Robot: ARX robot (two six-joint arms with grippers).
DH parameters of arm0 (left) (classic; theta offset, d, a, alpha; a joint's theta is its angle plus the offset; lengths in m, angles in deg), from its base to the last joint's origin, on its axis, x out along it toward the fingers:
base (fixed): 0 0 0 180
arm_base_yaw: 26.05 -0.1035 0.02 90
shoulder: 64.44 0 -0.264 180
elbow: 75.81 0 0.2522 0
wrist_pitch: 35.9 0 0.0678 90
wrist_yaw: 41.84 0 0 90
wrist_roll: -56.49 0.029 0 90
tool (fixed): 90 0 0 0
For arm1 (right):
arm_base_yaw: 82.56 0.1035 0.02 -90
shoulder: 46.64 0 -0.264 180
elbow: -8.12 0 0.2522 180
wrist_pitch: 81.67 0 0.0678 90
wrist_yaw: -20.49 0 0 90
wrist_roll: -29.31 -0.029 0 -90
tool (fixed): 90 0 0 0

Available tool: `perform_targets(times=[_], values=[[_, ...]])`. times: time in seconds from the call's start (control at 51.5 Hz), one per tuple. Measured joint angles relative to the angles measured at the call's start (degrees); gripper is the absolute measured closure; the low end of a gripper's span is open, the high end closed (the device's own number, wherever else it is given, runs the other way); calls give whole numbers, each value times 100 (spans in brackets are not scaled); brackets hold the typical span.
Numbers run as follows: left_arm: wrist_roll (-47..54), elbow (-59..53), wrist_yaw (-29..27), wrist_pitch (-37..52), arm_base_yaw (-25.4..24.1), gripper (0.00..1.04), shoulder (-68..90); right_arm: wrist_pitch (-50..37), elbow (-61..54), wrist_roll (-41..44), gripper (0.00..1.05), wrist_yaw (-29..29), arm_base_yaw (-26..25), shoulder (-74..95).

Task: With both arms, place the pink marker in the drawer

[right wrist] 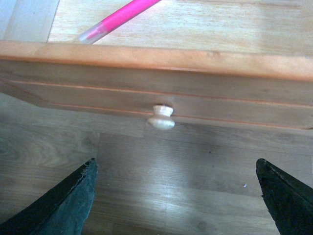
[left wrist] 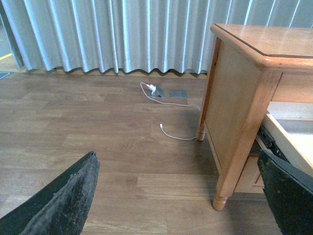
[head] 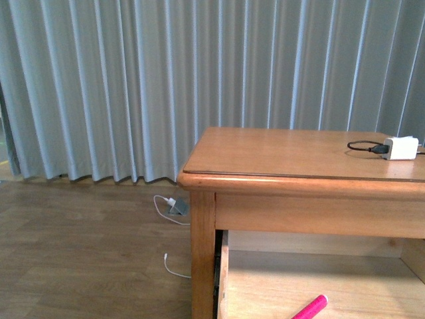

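The right end effector (right wrist: 175, 164) hangs with its dull black fingers spread wide and nothing between them, squared up to the drawer (right wrist: 220, 93), which stands pulled out past the desk's front edge. Its round, pale wooden knob (right wrist: 161, 117) sits centred in the gap and apart from both fingers. Just behind the honey-coloured, grooved front panel, the marker (right wrist: 122, 17) already lies flat on the light, smooth plywood bottom. It is a thick hot-pink barrel with a paler, round-ended cap, and the cap end points towards the panel. By the look of it the placing is done and closing the drawer is the step in hand. That calls for a straight, even push on the panel or knob, since a round barrel may roll on bare plywood. The left end effector (left wrist: 177, 154), likewise wide open and empty, hovers over the wood-grain plank floor (left wrist: 98, 132), off the front left corner and beside the turned leg. On the glossy, round-edged desk (head: 279, 153), a boxy white charger (head: 400, 147) with a looped black cable (head: 362, 146) rests near the right edge. A pleated grey curtain (head: 133, 80) closes the background.
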Motion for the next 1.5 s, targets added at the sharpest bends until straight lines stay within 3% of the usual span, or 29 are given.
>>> perform_targets(times=[0.291, 0.505, 0.719, 1.069, 1.496], values=[[2, 0, 0, 0, 0, 6, 0, -754, 931, 68, 8, -885, 243, 2000], [2, 0, 0, 0, 0, 6, 0, -1224, 1718, 70, 8, -1228, 317, 3029], [2, 0, 0, 0, 0, 6, 0, -2181, 2186, -35, 8, -1196, 238, 3877], [0, 0, 0, 0, 0, 6, 0, -4450, 2312, 249, 8, -964, -90, 5115], [2, 0, 0, 0, 0, 6, 0, -5523, 2518, 289, 8, -979, -372, 5617]])
